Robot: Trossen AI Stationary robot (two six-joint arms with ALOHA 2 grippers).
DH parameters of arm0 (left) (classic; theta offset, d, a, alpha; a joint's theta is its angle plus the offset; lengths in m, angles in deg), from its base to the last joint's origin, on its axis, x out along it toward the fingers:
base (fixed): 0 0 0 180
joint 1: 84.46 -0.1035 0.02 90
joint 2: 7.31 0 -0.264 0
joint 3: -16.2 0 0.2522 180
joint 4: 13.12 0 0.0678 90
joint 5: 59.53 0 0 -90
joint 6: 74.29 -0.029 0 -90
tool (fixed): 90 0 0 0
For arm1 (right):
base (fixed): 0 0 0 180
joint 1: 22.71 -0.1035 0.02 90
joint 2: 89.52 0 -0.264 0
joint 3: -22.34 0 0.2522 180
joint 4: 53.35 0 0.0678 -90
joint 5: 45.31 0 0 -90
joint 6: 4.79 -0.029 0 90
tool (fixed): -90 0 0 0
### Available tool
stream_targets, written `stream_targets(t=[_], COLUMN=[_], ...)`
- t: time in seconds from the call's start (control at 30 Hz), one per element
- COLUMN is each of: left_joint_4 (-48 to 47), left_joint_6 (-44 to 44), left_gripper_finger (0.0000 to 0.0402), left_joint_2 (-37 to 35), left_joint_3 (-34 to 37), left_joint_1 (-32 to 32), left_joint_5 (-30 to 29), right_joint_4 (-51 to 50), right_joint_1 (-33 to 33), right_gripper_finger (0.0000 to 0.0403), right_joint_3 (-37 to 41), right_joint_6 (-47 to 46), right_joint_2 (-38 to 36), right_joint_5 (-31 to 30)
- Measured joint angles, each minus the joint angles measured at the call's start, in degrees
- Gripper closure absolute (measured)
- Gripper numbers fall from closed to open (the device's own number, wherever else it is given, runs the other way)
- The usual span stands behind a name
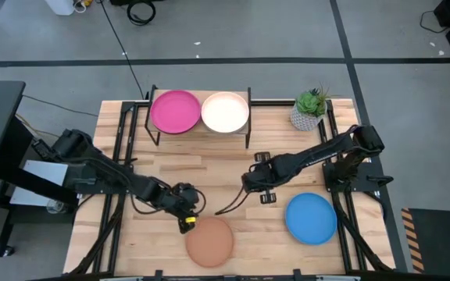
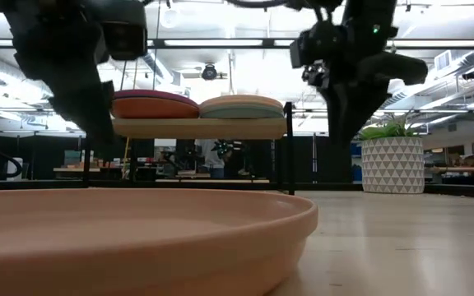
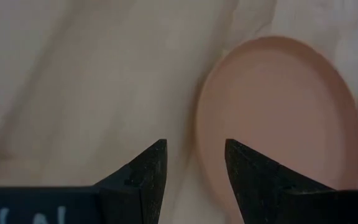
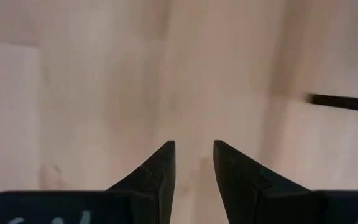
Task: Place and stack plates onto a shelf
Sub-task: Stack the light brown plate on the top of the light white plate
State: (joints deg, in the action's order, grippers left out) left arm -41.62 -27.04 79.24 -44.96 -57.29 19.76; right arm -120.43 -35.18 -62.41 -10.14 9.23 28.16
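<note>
The terracotta plate (image 1: 209,240) lies flat near the table's near edge and fills the foreground of the low view (image 2: 138,238). My left gripper (image 1: 190,217) hangs open over the plate's far-left rim (image 3: 202,130). One finger is above the plate and the other above the wood. The bright blue plate (image 1: 311,218) lies flat to the right. The shelf (image 1: 201,125) carries two stacks, topped by the magenta plate (image 1: 176,112) and the cream plate (image 1: 225,112). An orange plate (image 2: 155,108) shows under the magenta one. My right gripper (image 1: 248,184) is narrowly open (image 4: 194,158) over bare wood.
A potted plant (image 1: 309,109) stands at the far right, beside the shelf. A black cable (image 1: 231,204) loops out from my right arm's wrist, above the table, between the two grippers. Black frame rails (image 1: 342,211) run along both sides of the table. Bare wood lies between the shelf and the near plates.
</note>
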Motion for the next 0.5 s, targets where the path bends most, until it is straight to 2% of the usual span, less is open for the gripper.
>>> stream_targets(t=[0.2,0.37,0.5], left_joint_4=[4.3,4.3,3.1], left_joint_6=[4.8,6.3,4.8], left_gripper_finger=[0.0233,0.0233,0.0233], left_joint_2=[5.1,8.3,11.4], left_joint_3=[0.0,-1.0,-4.8], left_joint_1=[0.0,0.0,0.1], left_joint_5=[2.4,3.4,4.4], right_joint_4=[-4.0,-4.1,-3.3], right_joint_1=[-1.5,-1.8,-1.7], right_gripper_finger=[0.0287,0.0287,0.0287], right_joint_3=[0.0,0.0,0.0], right_joint_6=[-4.2,-5.2,-5.2], right_joint_2=[-4.7,-8.8,-10.9], right_joint_5=[-8.0,-9.3,-9.4])
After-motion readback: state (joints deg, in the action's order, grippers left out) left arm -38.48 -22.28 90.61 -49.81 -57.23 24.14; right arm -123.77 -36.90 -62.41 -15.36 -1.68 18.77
